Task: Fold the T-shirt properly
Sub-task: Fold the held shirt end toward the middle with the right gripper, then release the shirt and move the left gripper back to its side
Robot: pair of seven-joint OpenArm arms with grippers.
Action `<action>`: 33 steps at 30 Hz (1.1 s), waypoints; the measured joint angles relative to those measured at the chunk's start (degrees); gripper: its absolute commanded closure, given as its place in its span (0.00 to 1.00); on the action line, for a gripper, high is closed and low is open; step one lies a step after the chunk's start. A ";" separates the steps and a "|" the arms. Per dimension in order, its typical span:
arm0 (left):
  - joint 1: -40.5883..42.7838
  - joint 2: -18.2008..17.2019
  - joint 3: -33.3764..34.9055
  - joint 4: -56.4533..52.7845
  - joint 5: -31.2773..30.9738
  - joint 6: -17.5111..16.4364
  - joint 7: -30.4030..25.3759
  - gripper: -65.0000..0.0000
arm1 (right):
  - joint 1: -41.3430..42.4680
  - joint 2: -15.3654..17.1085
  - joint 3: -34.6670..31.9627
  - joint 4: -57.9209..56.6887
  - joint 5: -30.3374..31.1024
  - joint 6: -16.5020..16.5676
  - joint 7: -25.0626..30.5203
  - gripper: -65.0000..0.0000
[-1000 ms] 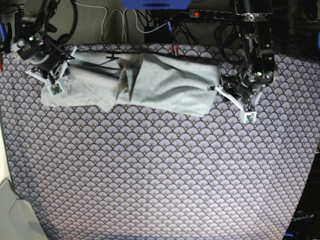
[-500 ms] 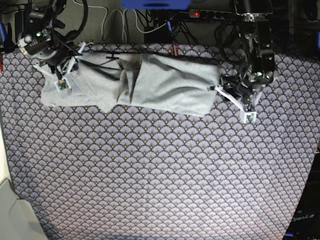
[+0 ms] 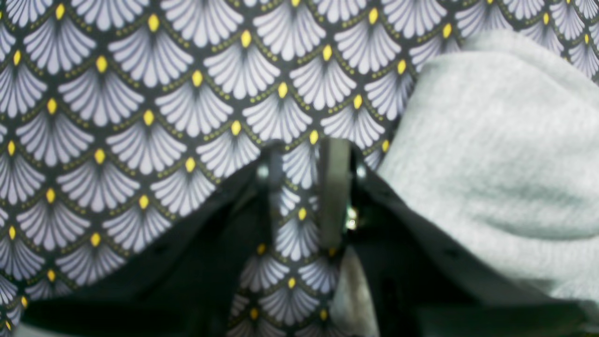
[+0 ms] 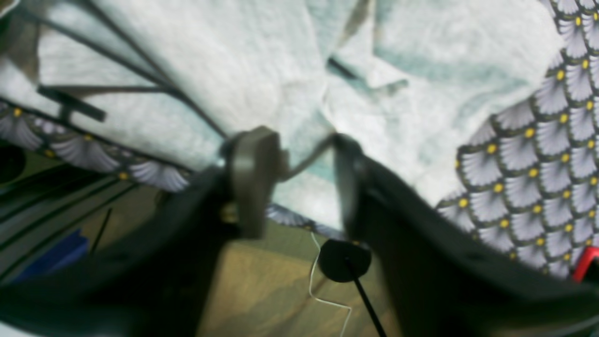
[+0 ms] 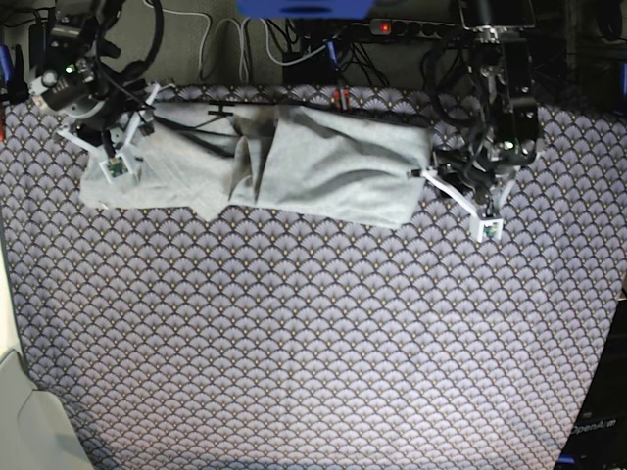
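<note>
t-shirt [image 5: 294,162] is lying across the far side of the tabletop [image 5: 313,343], which is wearing a purple cloth with little fan shapes. the shirt is looking bunched and wrinkly, not flat. its long way is running side to side in the base view, from one arm over to the other, so each arm is sitting at one end of it.

right claw [image 4: 292,154] is hanging over the far edge of the shirt, at the shirt's end on the left of the base view. its two fingers are standing apart, so it is open. a thin edge of grey cloth is showing in the gap between them, but the fingers are not squeezing it, as far as i can tell. the picture is blurry there.

left claw [image 3: 304,187] is hanging well above the bare patterned cloth at the other end. its fingers are only a little apart, with nothing between them but the fan pattern. the shirt [image 3: 491,154] is lying just beside it, off to the right in the wrist view, not inside the fingers.

so the right claw is nearer to a grab, since it is already over the shirt. i am guessing the left claw needs to slide sideways to the shirt's edge first.
</note>
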 measured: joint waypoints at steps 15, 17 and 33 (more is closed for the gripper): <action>0.17 -0.09 -0.02 7.13 -0.02 0.00 0.50 0.78 | 9.94 3.15 8.59 -4.02 -0.09 -0.02 0.17 0.50; 0.20 0.00 0.00 7.56 -0.02 0.00 0.66 0.78 | 10.82 3.41 8.57 -7.06 0.20 0.04 -0.17 0.50; 0.96 -1.42 -10.23 7.91 -0.02 -0.04 0.66 0.78 | 14.45 3.63 11.67 -17.22 -0.13 0.00 0.07 0.50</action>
